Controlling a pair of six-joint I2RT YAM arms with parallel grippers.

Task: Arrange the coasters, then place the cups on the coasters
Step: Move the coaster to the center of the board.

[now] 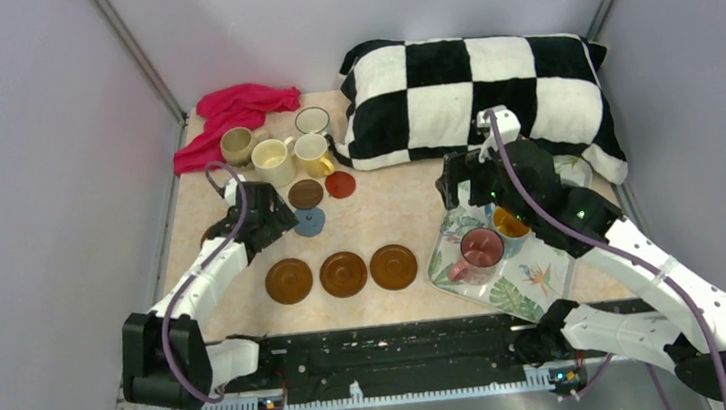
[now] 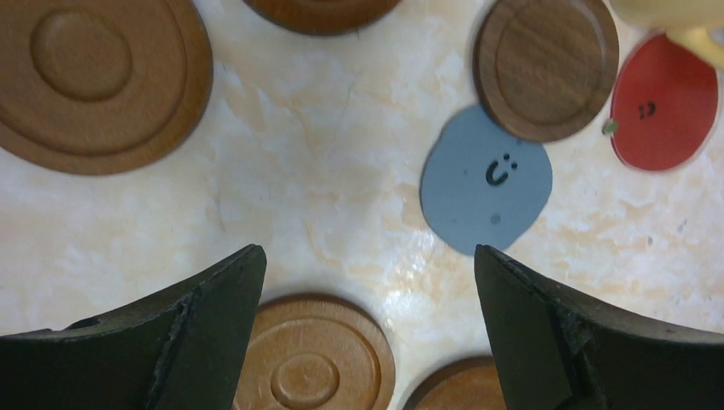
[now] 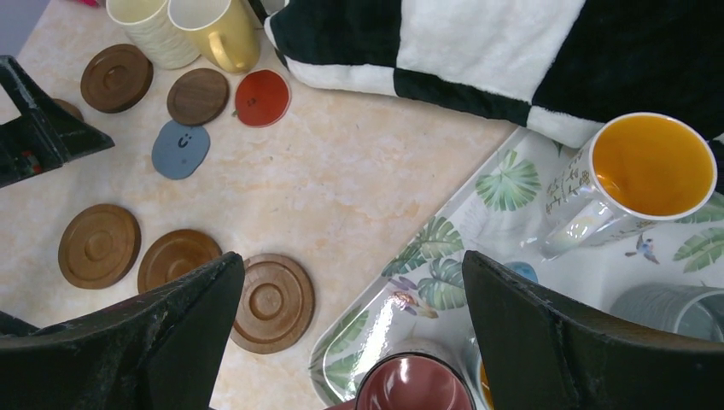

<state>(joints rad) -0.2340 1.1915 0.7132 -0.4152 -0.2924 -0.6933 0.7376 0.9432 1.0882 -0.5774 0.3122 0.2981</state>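
Coaster [image 2: 487, 192], blue-grey, just beyond left fingers [image 2: 546, 342]

No words, brands or numbers can be read. The blue-grey coaster [image 2: 487, 181] carries a small black sign near its middle: a curved stroke with two dots beside it, like a tiny smiling face. The red coaster [image 2: 664, 102] bears a similar small black mark, less clear. The white mug [image 3: 632, 175] with the orange inside has dark print on its side, too small to read.
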